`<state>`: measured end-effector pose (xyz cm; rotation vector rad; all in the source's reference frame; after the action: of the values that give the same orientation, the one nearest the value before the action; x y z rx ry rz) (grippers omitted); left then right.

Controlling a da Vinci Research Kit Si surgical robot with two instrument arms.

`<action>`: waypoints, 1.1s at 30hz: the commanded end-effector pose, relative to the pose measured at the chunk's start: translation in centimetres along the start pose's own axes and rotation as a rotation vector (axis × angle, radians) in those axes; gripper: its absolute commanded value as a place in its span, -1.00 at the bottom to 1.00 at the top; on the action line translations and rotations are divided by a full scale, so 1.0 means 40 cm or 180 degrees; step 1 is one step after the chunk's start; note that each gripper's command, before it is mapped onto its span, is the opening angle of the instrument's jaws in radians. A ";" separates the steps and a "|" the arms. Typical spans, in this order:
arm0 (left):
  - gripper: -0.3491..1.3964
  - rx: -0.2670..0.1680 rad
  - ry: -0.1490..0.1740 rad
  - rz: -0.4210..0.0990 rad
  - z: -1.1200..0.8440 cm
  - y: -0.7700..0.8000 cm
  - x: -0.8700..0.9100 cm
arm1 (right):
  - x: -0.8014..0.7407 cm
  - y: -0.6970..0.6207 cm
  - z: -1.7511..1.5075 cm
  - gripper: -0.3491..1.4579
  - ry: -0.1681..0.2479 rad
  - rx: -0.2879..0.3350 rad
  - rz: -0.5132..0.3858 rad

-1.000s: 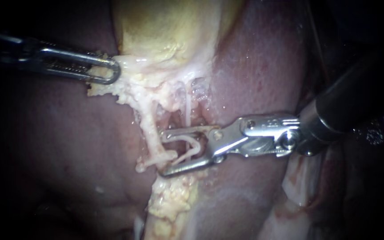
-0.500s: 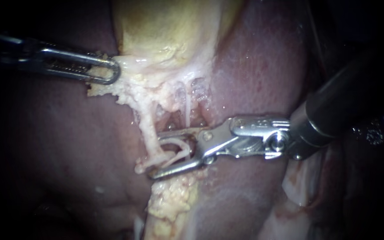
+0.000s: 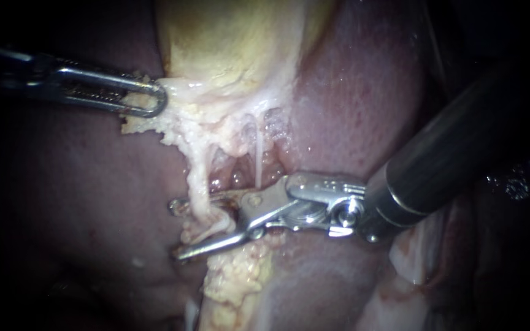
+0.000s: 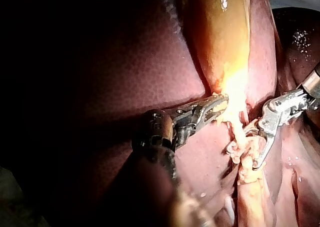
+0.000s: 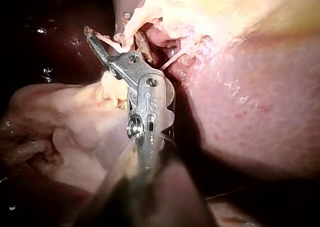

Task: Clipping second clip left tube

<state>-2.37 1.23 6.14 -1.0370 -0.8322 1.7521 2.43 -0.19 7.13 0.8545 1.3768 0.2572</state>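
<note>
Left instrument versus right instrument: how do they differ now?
The left instrument has its jaws shut on the gallbladder edge; the right instrument has its jaws open around the left tube. The left instrument's jaws are slim loops; the right instrument's are shorter and spread apart. Both are metal.

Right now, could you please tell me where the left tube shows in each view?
Endoscope view: left tube, centre, inside the right instrument's open pincer.
Left wrist view: the tube just beyond the left instrument's tip, beside the right instrument.
Right wrist view: the tube crossing its instrument's pincer near the tips.
Shared landmark: the yellow gallbladder the tube hangs from.
</note>
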 end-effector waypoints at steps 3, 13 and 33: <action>-1.00 0.0001 0.0000 0.0000 0.0000 0.0000 0.0000 | 0.0003 -0.0004 -0.0006 -0.07 -0.0005 0.0004 0.0003; -1.00 -0.0001 -0.0001 0.0000 -0.0003 0.0000 -0.0001 | 0.0042 -0.0107 -0.0004 -0.13 -0.0031 0.0174 0.0026; -1.00 -0.0001 -0.0002 0.0001 -0.0003 -0.0001 -0.0001 | 0.0067 -0.0136 0.0005 -0.58 -0.0045 0.0286 0.0192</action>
<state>-2.36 1.22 6.14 -1.0369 -0.8327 1.7524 2.34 -0.40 6.57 0.9709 1.3597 0.2364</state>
